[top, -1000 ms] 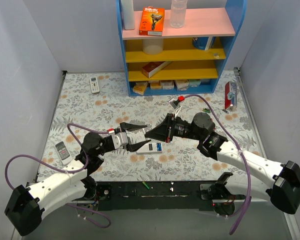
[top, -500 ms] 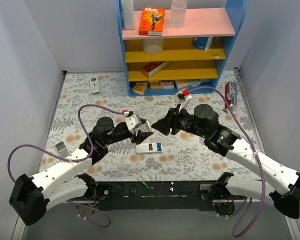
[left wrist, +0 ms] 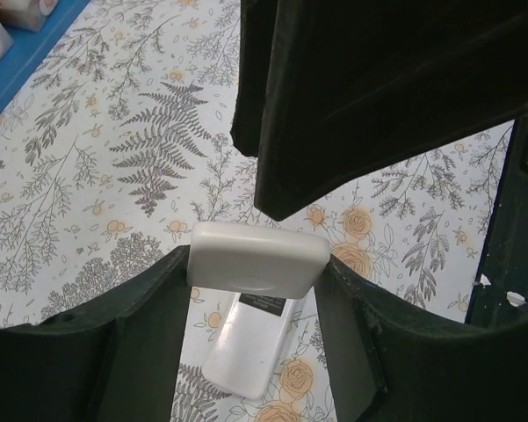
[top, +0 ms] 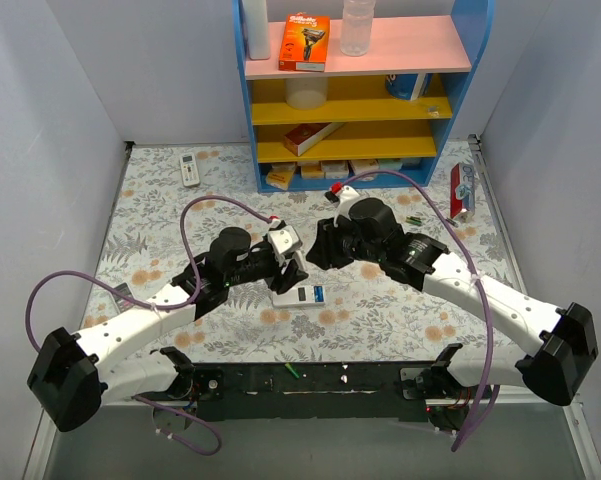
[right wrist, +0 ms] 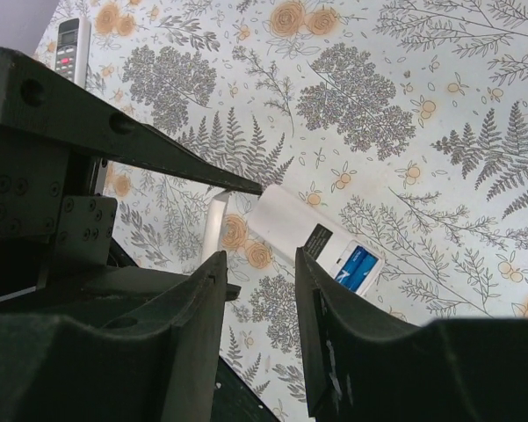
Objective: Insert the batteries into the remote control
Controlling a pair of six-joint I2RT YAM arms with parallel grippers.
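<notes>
The left arm's fingers (left wrist: 114, 352) are clamped on a small white rounded panel (left wrist: 256, 261) well above the remote control (left wrist: 250, 338), which lies flat on the floral surface (left wrist: 114, 176) between the two arms, while the right arm's fingers (right wrist: 360, 343) hover nearby, apart and holding nothing.

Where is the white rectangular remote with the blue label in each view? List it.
Top external: white rectangular remote, picture centre.
Left wrist: bottom centre, below the clamped white plastic piece.
Right wrist: centre.
Shared landmark: floral tablecloth beneath it.
</notes>
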